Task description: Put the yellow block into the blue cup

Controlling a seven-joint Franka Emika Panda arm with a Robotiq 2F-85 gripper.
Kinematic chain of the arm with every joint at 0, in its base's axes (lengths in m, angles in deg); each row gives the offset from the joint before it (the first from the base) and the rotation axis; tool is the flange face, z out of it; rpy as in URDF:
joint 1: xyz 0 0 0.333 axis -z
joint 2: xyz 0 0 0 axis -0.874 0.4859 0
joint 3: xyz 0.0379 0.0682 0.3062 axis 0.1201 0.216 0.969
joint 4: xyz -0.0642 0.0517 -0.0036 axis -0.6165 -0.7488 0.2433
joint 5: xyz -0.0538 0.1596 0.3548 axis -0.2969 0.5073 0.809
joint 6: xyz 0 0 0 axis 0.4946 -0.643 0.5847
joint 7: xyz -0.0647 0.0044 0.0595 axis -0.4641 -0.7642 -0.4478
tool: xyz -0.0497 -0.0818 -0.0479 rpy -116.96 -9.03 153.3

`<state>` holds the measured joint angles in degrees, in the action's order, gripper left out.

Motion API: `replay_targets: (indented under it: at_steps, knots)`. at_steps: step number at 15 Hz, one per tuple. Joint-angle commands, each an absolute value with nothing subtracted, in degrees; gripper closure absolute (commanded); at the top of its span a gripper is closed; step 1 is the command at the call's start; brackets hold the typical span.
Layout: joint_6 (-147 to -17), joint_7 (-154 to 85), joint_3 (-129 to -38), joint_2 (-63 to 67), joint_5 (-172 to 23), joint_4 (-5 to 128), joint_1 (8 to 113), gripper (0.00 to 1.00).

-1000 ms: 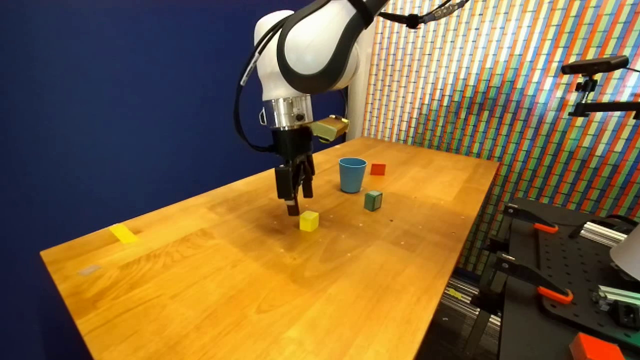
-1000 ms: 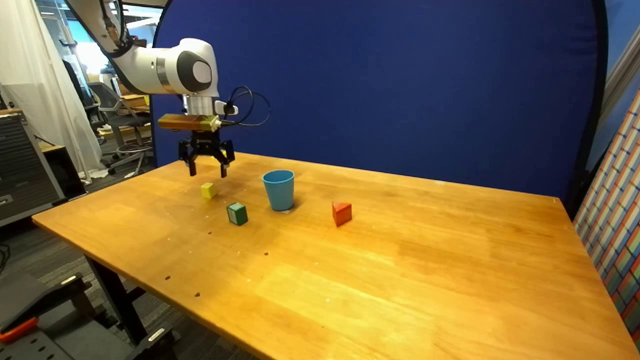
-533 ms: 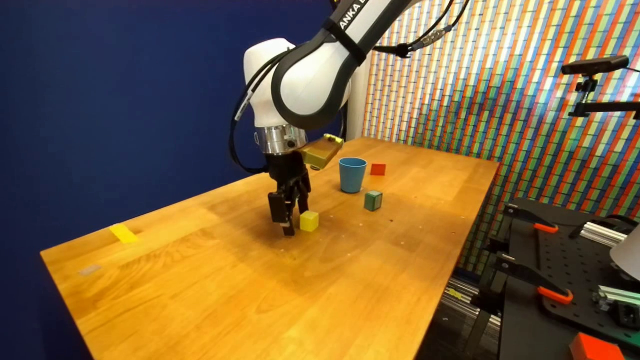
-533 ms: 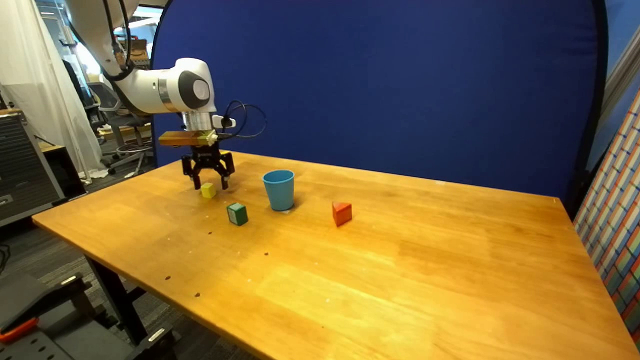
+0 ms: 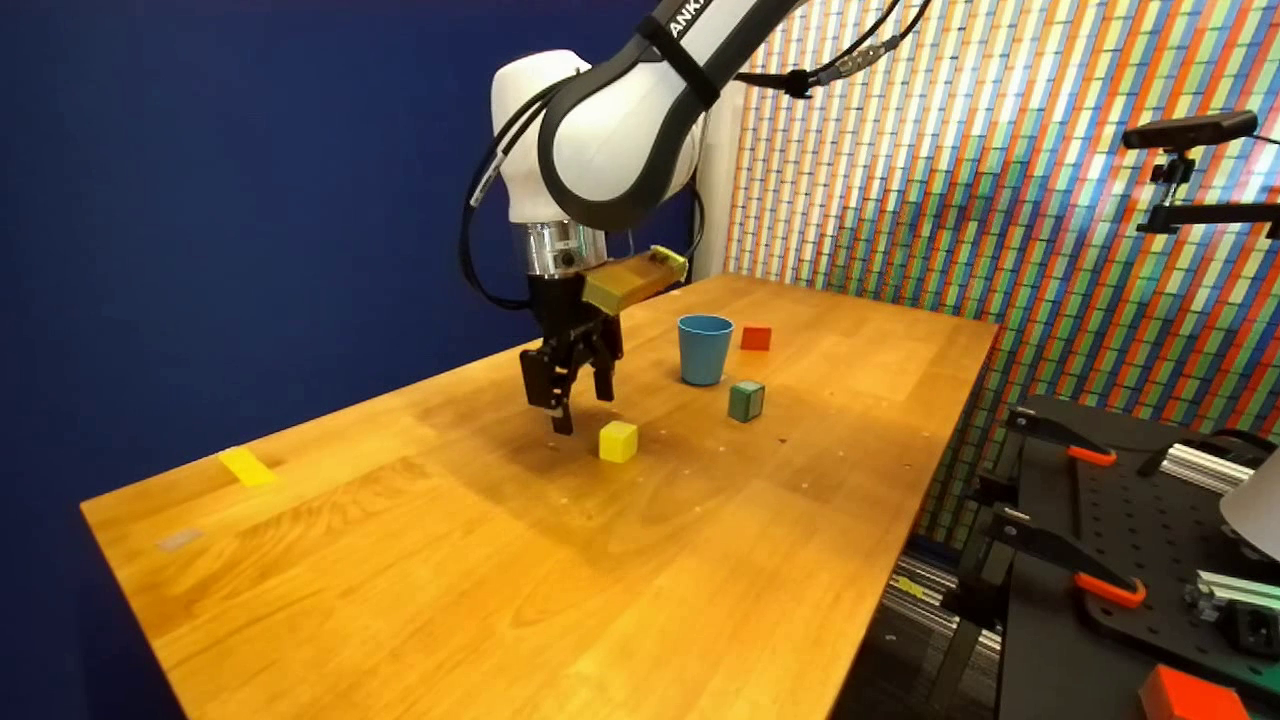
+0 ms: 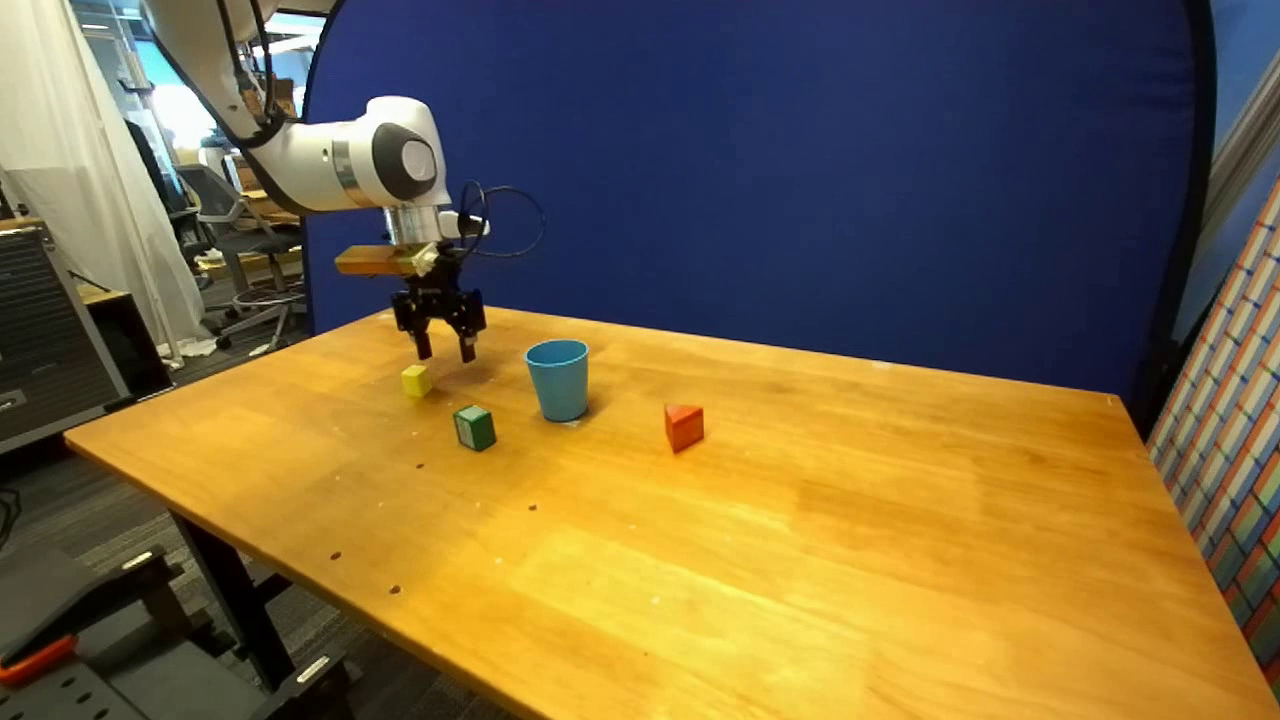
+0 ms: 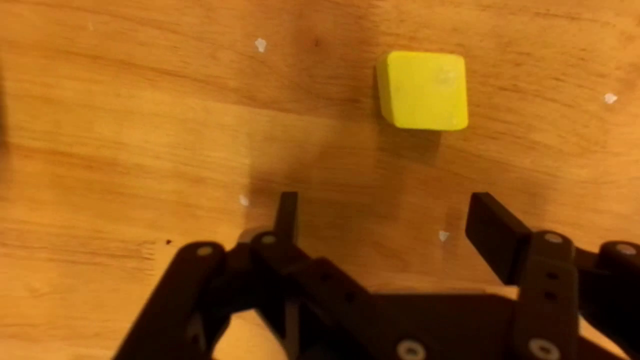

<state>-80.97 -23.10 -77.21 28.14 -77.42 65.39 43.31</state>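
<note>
In an exterior view, left to right:

Backdrop [image 5: 250,200]. Dark blue, along the back of the table [image 5: 450,600], which has a wooden top.

Tape [image 5: 247,467]. Yellow strip, flat on the table near its edge.

Gripper [image 5: 583,411]. Black, tips down, leaning slightly, raised over the table. Fingers [image 5: 562,424] parted, bare table showing between them.

Arm [image 5: 620,150]. White with black trim, entering from the top; flat amber box [image 5: 630,285] mounted at the wrist.

Yellow block [image 5: 618,442]. Small cube, resting on the table, near the gripper and apart from its fingers.

Cup [image 5: 703,355]. Blue, upright on the table, mouth up. The yellow block sits outside it.

Green block [image 5: 746,402]. On the table, near the cup; paler patches on it.

Red block [image 5: 756,339]. On the table, beyond the cup.

Panel [image 5: 900,180]. Multicoloured strips, upright past the table's end.

Clamps [image 5: 1110,590]. Two, black with orange tips, on a black bench [image 5: 1060,660].

Camera [image 5: 1190,130]. Black, on a bar [image 5: 1230,213].

In an exterior view, left to right: cabinet [image 6: 50,330], dark, with drawers; curtain [image 6: 80,180], white; chair [image 6: 212,192], grey; yellow block; gripper, behind it and slightly to the right; green block; cup; red block, triangular on top. The blocks and cup stand apart from one another.

In the wrist view: fingers at the bottom, a wide gap between them, table visible in it; yellow block beyond the tips, right of centre, touching neither finger; pale specks [image 7: 260,45] on the table.
</note>
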Motion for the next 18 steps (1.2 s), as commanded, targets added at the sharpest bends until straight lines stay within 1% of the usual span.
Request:
replay_targets:
  at_steps: [1, 10, 11, 12, 13, 14, 18]
  knots:
    - [-81.52, -16.03, -79.59, 24.81, -76.49, 69.66, 42.98, 0.0]
    - [-80.5, -13.16, -77.8, 25.02, -74.47, 74.52, 41.79, 0.0]
    - [-80.41, -12.55, -78.08, 24.91, -74.73, 74.68, 41.4, 0.25]
    - [-80.6, -12.03, -78.28, 24.75, -74.83, 74.93, 41.19, 0.28]
    - [-80.63, -11.66, -78.32, 24.55, -74.84, 75.12, 41.06, 0.34]
    - [-80.85, -11.15, -78.51, 24.32, -75.0, 75.34, 40.83, 0.44]
    - [-80.21, -10.99, -78.61, 22.3, -74.17, 76.51, 42.13, 0.73]
